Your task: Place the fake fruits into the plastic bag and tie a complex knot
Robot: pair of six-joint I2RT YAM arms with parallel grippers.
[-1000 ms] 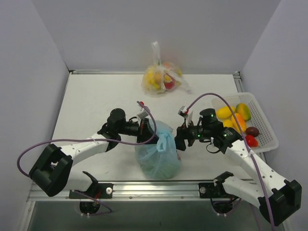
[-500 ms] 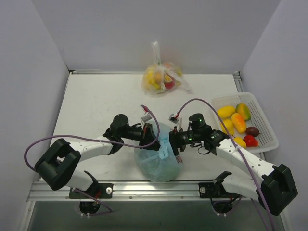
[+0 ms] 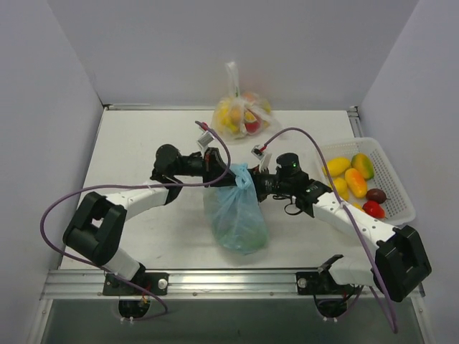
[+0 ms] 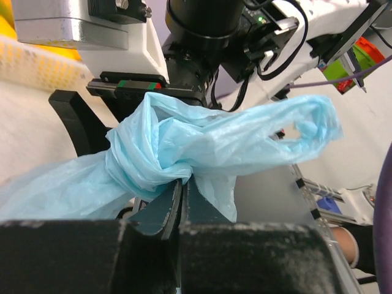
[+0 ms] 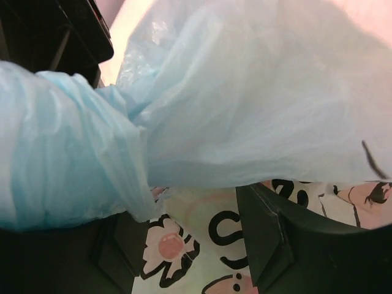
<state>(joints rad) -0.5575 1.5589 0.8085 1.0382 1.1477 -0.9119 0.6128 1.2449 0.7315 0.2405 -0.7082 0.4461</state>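
Thin, translucent light-blue plastic film in the plastic bag (image 3: 235, 215), crinkled and softly shiny (bunched tight and creased at the knot (image 4: 144, 159)). Glossy, smooth plastic on the fake fruits (image 3: 354, 180). White plastic mesh in the basket (image 3: 393, 175). Matt white counter (image 3: 136, 143). Matt, faintly grainy black plastic on the left end effector (image 4: 182, 191).

Centre blocked — left arm (image 3: 136, 197) and right arm (image 3: 351, 218) meet at the plastic bag (image 3: 237, 215). Clear fruit bag (image 3: 240, 115) stands at rear, basket (image 3: 399, 204) at right. Far-left tabletop (image 3: 129, 143) open — passable.
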